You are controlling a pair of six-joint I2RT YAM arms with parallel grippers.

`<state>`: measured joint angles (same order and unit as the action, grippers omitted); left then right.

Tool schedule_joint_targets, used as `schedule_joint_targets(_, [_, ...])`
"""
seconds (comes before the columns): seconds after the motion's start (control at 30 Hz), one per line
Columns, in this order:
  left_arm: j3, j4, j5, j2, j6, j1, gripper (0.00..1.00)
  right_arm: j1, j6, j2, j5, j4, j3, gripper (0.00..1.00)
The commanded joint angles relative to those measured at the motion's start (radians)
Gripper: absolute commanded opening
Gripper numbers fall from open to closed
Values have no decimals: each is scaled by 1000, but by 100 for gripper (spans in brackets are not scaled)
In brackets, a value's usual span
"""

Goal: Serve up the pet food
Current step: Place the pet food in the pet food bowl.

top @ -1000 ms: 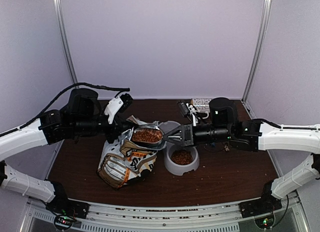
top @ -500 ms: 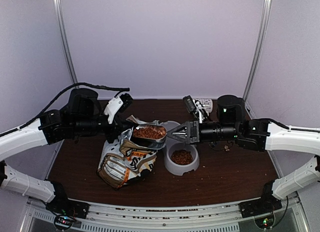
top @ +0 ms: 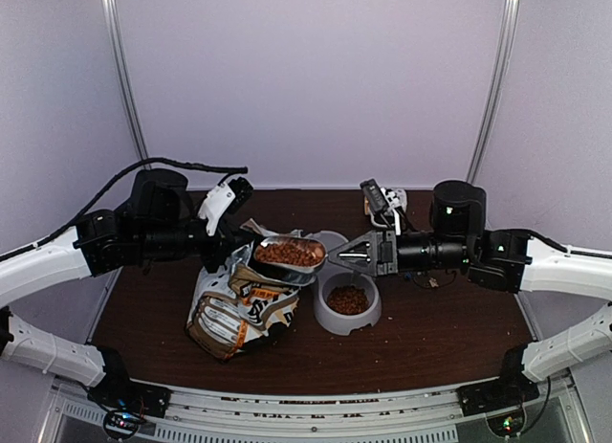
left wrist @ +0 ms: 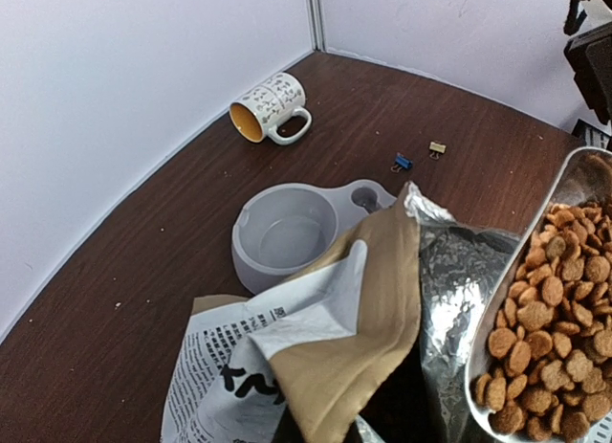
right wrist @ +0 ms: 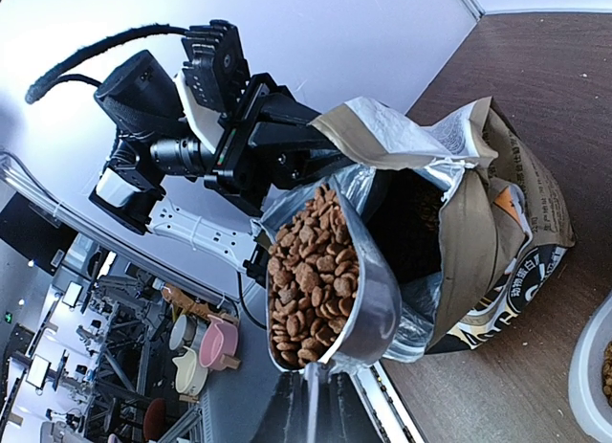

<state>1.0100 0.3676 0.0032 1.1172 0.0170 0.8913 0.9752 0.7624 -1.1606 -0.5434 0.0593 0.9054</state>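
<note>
- The pet food (top: 285, 254) is heaped in a metal scoop (right wrist: 378, 299). The scoop's handle is gripped by the right tool (top: 335, 259) above the bag (top: 239, 314) mouth, near the middle of the desk (top: 430, 338). More food lies in the near compartment of the bowl (top: 346, 326).
- The left tool (right wrist: 277, 151) is closed on the bag's rim.
- The scoop should be carried level over the bowl's empty far compartment, then tipped slowly.
- The left tool's fingertips are hidden behind the bag flap, and the handle grip is cut off in the wrist view.

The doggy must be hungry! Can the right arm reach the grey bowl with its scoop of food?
Probably yes. The right gripper holds the scoop of kibble at the mouth of the bag. The grey bowl sits right beside the bag, close to that gripper, with nothing between them.
</note>
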Motion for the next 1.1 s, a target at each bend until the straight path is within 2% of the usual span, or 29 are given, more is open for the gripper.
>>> schedule_joint_targets(0.0, [27,-45,-37,-5,17,-2,0,-6,1,40,-12,102,-31,0])
schedule_joint_targets(0.23, [25,-44,-46,-8,18,-1,0,-6,83,54,11,297,-105,0])
schedule_joint_targets(0.57, [25,-41,-49,-11,15,-2,0,-6,122,63,4,483,-166,0])
schedule_joint_targets(0.87, [28,-39,-50,-13,13,-2,0,-12,149,81,24,572,-205,0])
schedule_joint_targets(1.07, [29,-36,-54,-13,13,-3,0,-27,153,102,71,545,-212,0])
